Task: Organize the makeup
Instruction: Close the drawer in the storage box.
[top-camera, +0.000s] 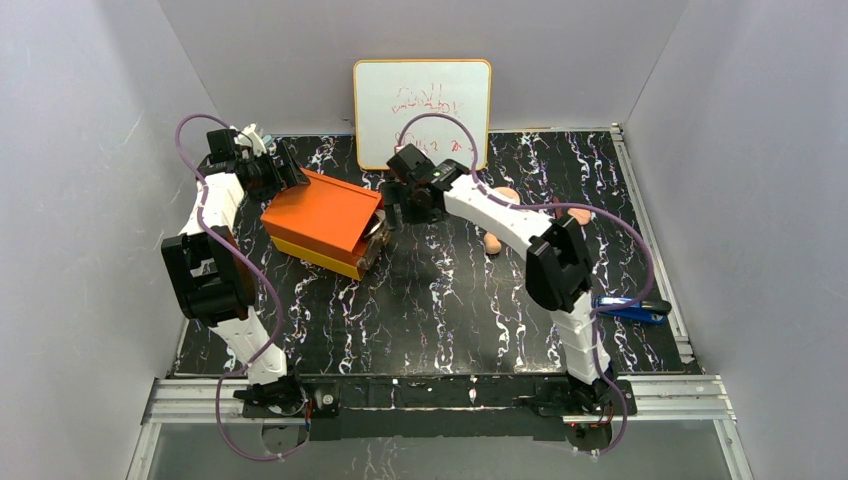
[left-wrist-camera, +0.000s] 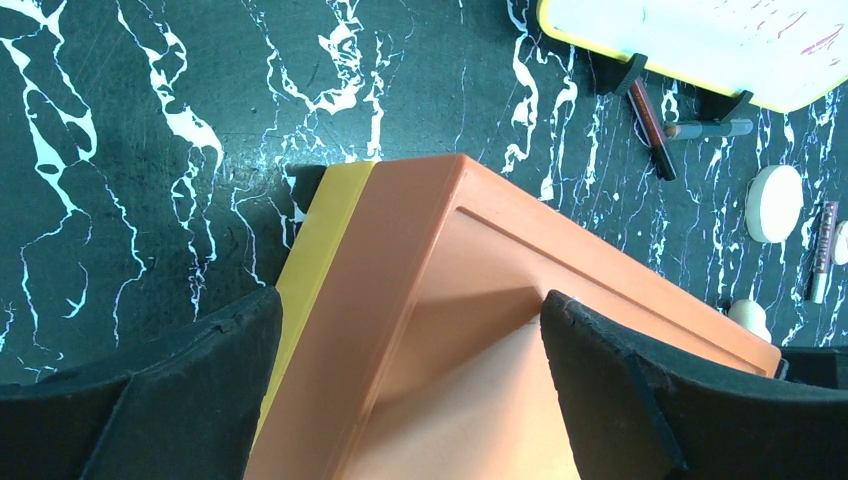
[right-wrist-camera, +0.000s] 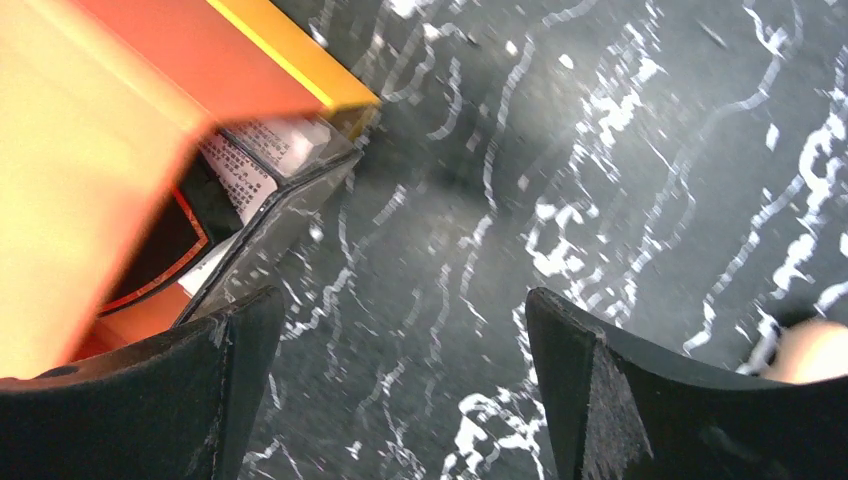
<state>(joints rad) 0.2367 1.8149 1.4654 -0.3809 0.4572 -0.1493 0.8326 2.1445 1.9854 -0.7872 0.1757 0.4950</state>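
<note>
working from the overhead view, locate the orange box (top-camera: 322, 212) on the left half of the table (top-camera: 450, 320), where it is set at an angle. the left gripper (left-wrist-camera: 410, 320) hangs over the box's far left corner. in the left wrist view its fingers (left-wrist-camera: 190, 400) are spread wide with the orange top between and beneath them. you cannot tell whether the pads touch the box. the right gripper (right-wrist-camera: 400, 320) sits at the box's right end, also spread wide and holding nothing, with bare table between its fingers. just left of it in the right wrist view, a clear drawer (right-wrist-camera: 290, 205) stands partly out of the box, with a dark printed item (right-wrist-camera: 240, 165) inside.

find the makeup loose on the table to the right of the box, outside both grippers. a thin dark stick (left-wrist-camera: 652, 130) lies at the foot of the whiteboard (left-wrist-camera: 700, 40). a pale round disc (left-wrist-camera: 773, 203) lies nearer, and a second stick (left-wrist-camera: 822, 250) lies just beside the disc. the tan sponge (top-camera: 492, 243) rests beside the right forearm in the overhead view. a blue stapler-like object (top-camera: 632, 308) lies near the table's right edge.
</note>
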